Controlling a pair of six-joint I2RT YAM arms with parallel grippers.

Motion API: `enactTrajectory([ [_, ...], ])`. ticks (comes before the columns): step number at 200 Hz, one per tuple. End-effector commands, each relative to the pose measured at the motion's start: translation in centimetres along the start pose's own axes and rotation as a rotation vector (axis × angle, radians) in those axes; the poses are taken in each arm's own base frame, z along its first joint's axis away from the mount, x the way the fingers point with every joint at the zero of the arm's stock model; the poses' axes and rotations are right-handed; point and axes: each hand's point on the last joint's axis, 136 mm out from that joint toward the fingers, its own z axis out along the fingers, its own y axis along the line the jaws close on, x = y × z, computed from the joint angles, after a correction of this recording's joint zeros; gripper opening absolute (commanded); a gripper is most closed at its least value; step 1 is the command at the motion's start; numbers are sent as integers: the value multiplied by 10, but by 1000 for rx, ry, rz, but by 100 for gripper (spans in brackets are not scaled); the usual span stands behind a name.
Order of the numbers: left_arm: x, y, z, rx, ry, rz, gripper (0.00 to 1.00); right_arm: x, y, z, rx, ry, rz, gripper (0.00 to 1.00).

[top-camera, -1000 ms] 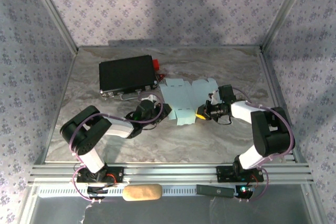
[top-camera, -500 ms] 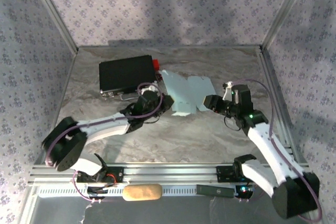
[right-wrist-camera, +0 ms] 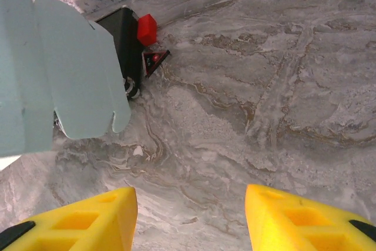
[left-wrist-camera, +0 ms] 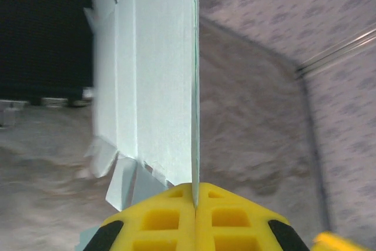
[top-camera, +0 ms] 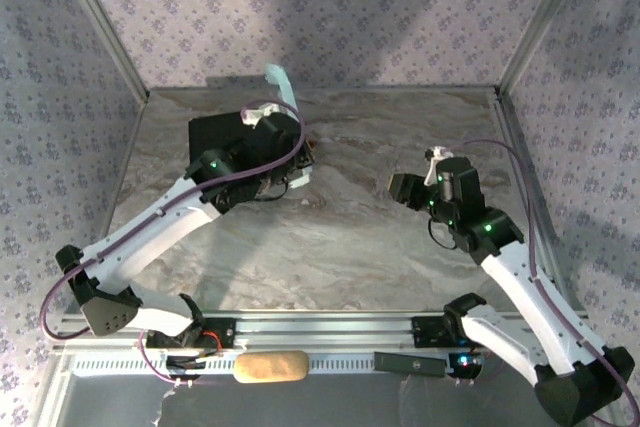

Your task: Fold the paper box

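Above the surface point(top-camera: 350, 247), left tool point(left-wrist-camera: 195, 203) pinches the paper box point(left-wrist-camera: 155, 74) edge and has lifted it; right tool point(right-wrist-camera: 191, 213) has let go, half-open, empty, so folding looks paused.

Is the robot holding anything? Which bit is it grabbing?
The left hand pinches the pale-blue thin card sheet by one edge. The right hand is open, holding nothing.

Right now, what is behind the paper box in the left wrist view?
Behind the paper box, pinched upright in the shut left hand, the black case shows at left. The box covers the rest of that case.
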Motion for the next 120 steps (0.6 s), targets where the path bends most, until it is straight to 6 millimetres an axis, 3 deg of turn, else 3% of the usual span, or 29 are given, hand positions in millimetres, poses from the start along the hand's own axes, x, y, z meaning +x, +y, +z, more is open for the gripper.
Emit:
enactTrajectory([
  [1,12,40,-15,-225,106,248,0,-4,5,-4,-2,40,15,54],
  [29,38,32,10,-246,223,297,0,-7,9,-1,-31,77,46,53],
  [56,58,-8,38,-137,232,283,0,-4,7,0,-30,95,67,53],
  [84,60,-52,53,10,165,210,0,-1,-2,-8,-20,81,148,53],
  [120,56,-82,79,112,96,92,0,10,-12,-21,-18,23,397,53],
])
